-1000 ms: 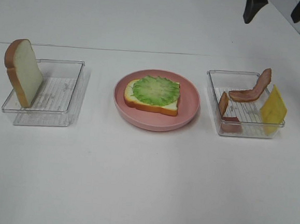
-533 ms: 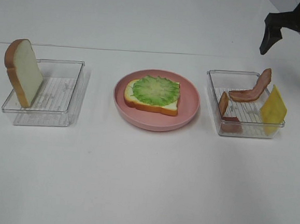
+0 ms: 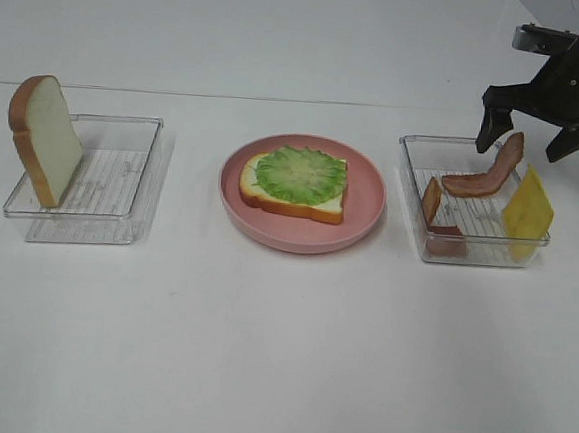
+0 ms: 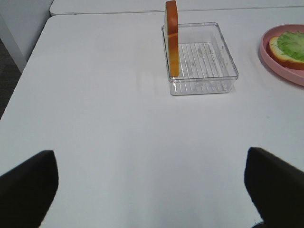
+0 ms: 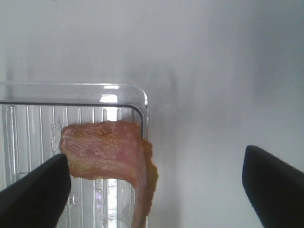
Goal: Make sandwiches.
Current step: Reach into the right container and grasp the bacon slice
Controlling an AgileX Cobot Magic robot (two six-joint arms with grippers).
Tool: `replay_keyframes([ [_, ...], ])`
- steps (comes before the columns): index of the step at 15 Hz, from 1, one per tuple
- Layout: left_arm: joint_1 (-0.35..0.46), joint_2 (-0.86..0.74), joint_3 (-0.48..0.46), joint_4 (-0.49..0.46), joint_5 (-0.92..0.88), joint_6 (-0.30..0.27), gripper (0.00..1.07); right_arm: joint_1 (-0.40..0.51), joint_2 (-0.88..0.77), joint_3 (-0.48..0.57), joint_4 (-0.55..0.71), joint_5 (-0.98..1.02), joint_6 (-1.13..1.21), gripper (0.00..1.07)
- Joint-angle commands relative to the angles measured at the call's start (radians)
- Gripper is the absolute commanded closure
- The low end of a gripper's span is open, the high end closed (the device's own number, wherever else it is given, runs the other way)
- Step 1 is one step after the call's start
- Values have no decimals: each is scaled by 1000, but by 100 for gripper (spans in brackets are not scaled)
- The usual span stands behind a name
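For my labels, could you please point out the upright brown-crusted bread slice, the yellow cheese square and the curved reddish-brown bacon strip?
Upright brown-crusted bread slice [image 3: 54,148]: exterior high view, white face.
Yellow cheese square [image 3: 528,210]: exterior high view, face centre.
Curved reddish-brown bacon strip [image 3: 491,175]: exterior high view, mid-length.

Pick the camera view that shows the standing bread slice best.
Exterior high: the bread slice shows its whole white face and brown crust, standing at the left end of the clear tray. The left wrist view catches it edge-on, mostly crust. The right wrist view misses it.
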Motion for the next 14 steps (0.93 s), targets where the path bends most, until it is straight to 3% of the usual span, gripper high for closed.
replay_keyframes([
  [1, 0, -1, 2, -3, -4, 0, 6, -5, 4, -2, 2, -11, -11, 27],
  [3, 0, -1, 2, -3, -4, 0, 6, -5, 8, -2, 4, -18, -10, 40],
  [7, 0, -1, 2, -3, -4, 0, 6, -5, 18, -2, 19, -17, -6, 98],
  [9, 0, -1, 2, -3, -4, 0, 6, -5, 18, -2, 19, -23, -18, 107],
  [14, 0, -1, 2, -3, -4, 0, 6, -4, 2, -2, 19, -15, -18, 107],
])
